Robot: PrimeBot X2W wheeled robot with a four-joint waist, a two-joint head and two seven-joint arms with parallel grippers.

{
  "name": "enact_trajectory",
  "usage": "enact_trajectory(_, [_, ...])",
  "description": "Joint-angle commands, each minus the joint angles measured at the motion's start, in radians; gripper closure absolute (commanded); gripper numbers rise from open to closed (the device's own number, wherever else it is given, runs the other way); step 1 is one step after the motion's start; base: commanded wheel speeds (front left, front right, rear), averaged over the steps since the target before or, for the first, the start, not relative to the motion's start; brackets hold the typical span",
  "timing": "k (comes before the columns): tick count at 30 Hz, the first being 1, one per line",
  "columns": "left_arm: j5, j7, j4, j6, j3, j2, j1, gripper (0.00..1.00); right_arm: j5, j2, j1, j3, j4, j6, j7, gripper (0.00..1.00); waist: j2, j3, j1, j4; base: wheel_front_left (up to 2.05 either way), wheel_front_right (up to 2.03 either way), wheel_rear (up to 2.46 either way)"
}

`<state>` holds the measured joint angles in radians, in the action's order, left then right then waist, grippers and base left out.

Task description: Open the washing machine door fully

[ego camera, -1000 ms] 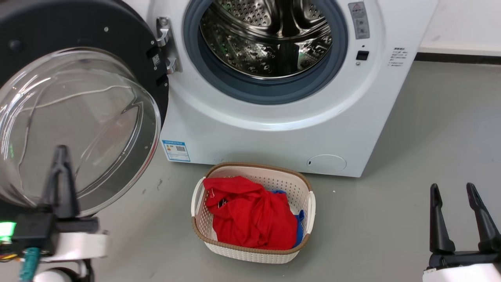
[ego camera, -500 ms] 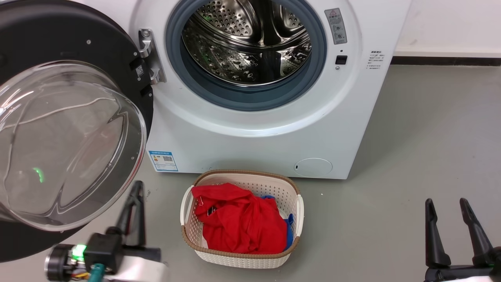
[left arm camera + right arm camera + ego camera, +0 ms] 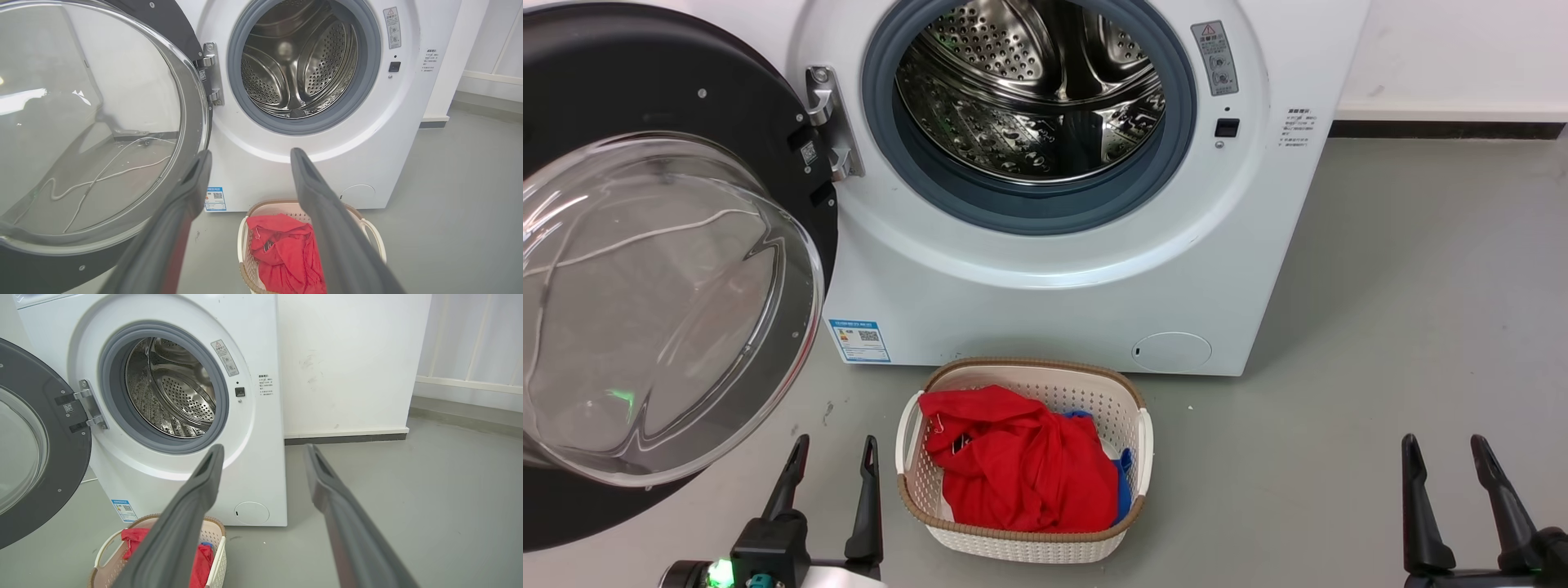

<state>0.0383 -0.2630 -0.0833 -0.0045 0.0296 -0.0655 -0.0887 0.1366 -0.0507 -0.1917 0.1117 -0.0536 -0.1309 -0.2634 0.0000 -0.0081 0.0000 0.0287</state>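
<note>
Washing machine door (image 3: 670,310) is swung wide open to the left of the washing machine (image 3: 1054,302), hanging on a metal hinge (image 3: 827,122) at the left edge of the opening. Its inner side faces the head camera: black rim, clear glass bowl bulging out. In the head view the door covers the left part of the frame, and its lower edge sits above the floor (image 3: 1380,327).

The steel drum (image 3: 1029,90) is exposed, with a grey-blue gasket (image 3: 1045,208) ringing it. Low on the white front are a blue label (image 3: 859,340) at the left and a round flap (image 3: 1172,351) at the right.

A cream basket (image 3: 1013,543) sits on the floor just in front of the machine, below the opening. A red cloth (image 3: 1021,465) is heaped in it, with a bit of blue cloth (image 3: 1125,482) at its right side.

Left gripper (image 3: 836,445) is low at the bottom of the head view, between the door's lower edge and the basket. Its fingers are spread, pointing up, apart from both. In the left wrist view the fingers frame the machine front and the basket.

Right gripper (image 3: 1444,445) is at the lower right over bare floor, well apart from the machine. Its fingers are spread too.

A white cord (image 3: 102,175) on the floor shows through the door glass in the left wrist view.
</note>
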Motion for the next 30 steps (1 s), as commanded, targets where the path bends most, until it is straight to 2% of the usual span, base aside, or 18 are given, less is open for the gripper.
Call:
enact_trajectory(1, [0.007, -0.003, -0.006, 0.002, 0.000, 0.003, -0.009, 0.00, 0.006, 0.001, -0.012, -0.002, 0.007, 0.000, -0.002, 0.00, 0.0000, -0.001, 0.0000, 0.003, 0.00, 0.00, 0.00])
enact_trajectory(19, [0.008, -0.003, -0.009, 0.010, -0.001, 0.011, -0.017, 0.00, 0.011, 0.001, -0.012, -0.009, 0.022, 0.000, -0.002, 0.00, 0.0000, -0.009, 0.0000, 0.007, 0.00, 0.00, 0.00])
enact_trajectory(20, [0.010, 0.000, -0.011, 0.006, 0.000, 0.010, -0.010, 1.00, 0.012, 0.000, -0.009, -0.008, 0.020, 0.000, 0.000, 1.00, 0.0000, -0.009, 0.0000, 0.007, 0.00, 0.00, 0.00])
enact_trajectory(25, [0.019, 0.008, -0.055, 0.004, -0.001, 0.013, -0.021, 1.00, 0.021, 0.001, -0.014, -0.011, 0.061, 0.000, 0.004, 1.00, 0.0000, -0.009, 0.0000, 0.007, 0.00, 0.00, 0.00])
enact_trajectory(30, [0.127, 0.037, -0.066, -0.005, -0.015, 0.013, -0.002, 1.00, 0.129, -0.004, 0.006, -0.017, 0.075, 0.000, 0.025, 1.00, 0.0000, -0.009, 0.0000, 0.006, 0.00, 0.00, 0.00])
